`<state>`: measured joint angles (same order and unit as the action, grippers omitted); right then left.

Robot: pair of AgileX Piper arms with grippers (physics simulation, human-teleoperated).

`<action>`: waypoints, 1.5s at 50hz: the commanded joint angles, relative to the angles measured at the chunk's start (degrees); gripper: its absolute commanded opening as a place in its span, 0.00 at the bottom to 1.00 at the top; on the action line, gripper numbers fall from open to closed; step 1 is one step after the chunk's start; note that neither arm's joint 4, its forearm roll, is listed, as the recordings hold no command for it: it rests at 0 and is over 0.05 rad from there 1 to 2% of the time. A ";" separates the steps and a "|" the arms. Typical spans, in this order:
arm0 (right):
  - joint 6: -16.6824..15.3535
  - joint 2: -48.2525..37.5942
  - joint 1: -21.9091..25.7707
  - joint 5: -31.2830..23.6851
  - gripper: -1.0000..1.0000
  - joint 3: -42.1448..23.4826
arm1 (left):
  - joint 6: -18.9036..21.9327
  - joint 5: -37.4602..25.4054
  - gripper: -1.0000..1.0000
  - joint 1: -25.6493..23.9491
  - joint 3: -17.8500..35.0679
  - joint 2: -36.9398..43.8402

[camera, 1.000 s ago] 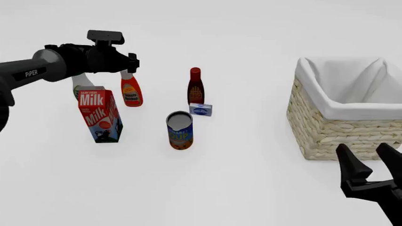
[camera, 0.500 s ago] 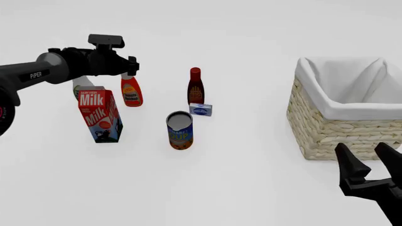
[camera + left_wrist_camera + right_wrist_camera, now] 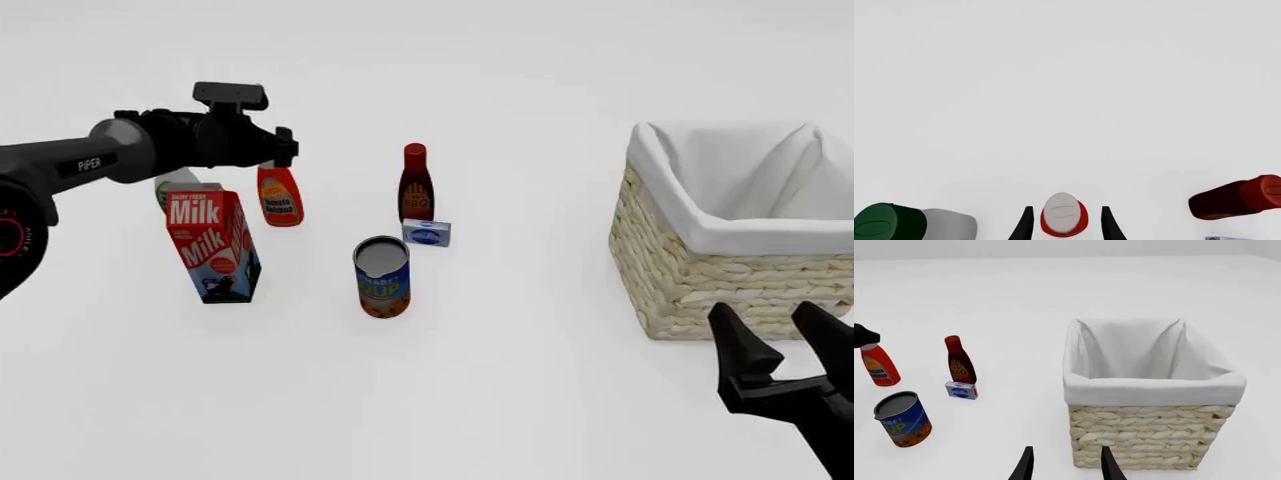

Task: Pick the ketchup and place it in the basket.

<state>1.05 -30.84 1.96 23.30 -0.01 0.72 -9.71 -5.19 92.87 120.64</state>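
Observation:
The ketchup (image 3: 279,197), a bright red squeeze bottle with a yellow-orange label, stands upright at the back left beside the milk carton. My left gripper (image 3: 283,148) is open at its top. In the left wrist view the white-grey cap of the ketchup (image 3: 1063,212) sits between the two fingertips (image 3: 1026,226) with a small gap on each side. The wicker basket (image 3: 694,285) with white cloth lining stands at the right. My right gripper (image 3: 781,345) hovers open just in front of it, holding nothing; its wrist view shows the basket (image 3: 1147,435) and the ketchup (image 3: 879,367).
A milk carton (image 3: 210,245) stands in front of a green-capped bottle (image 3: 171,186). Nearer the middle are a dark red-brown bottle (image 3: 415,185), a small blue box (image 3: 426,233) and an open-topped can (image 3: 382,277).
My left gripper has sunk a little and reached further out, onto the ketchup's cap. The right gripper has barely moved. No object has shifted.

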 commanded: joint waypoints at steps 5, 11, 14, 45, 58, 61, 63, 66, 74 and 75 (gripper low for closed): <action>0.30 -1.16 0.09 0.89 1.00 0.00 | -0.46 0.21 1.00 -0.12 0.31 1.06; 0.41 -1.44 0.18 1.15 1.00 0.00 | -0.06 0.73 1.00 0.17 -0.25 0.63; 0.40 -1.57 0.20 1.25 1.00 0.00 | 0.26 1.02 0.00 0.49 -0.72 -0.08; 0.69 0.31 0.68 -0.22 1.00 0.00 | 3.06 -0.13 0.00 -1.72 -4.38 -14.53; 0.15 1.19 0.85 -0.85 1.00 0.00 | 2.95 -2.71 0.00 -3.68 -5.43 -20.12; -0.40 1.45 0.71 -1.14 1.00 0.00 | 2.87 -3.75 0.00 -4.16 -5.62 -21.73; -0.76 2.00 0.62 -1.57 1.00 0.00 | 2.77 -4.36 0.00 -4.55 -5.62 -22.57; -1.15 2.65 0.61 -2.12 1.00 0.00 | 2.89 -5.31 0.00 -4.93 -5.89 -24.22; -2.64 3.65 1.05 -2.95 1.00 -0.04 | 3.15 -7.98 0.00 -6.28 -6.48 -28.45; -2.85 4.63 1.60 -3.56 1.00 -0.08 | 2.95 -8.46 0.00 -6.76 -6.86 -29.36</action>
<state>-0.41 -28.31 2.80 21.27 -0.03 2.93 -15.31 -10.19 86.68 96.65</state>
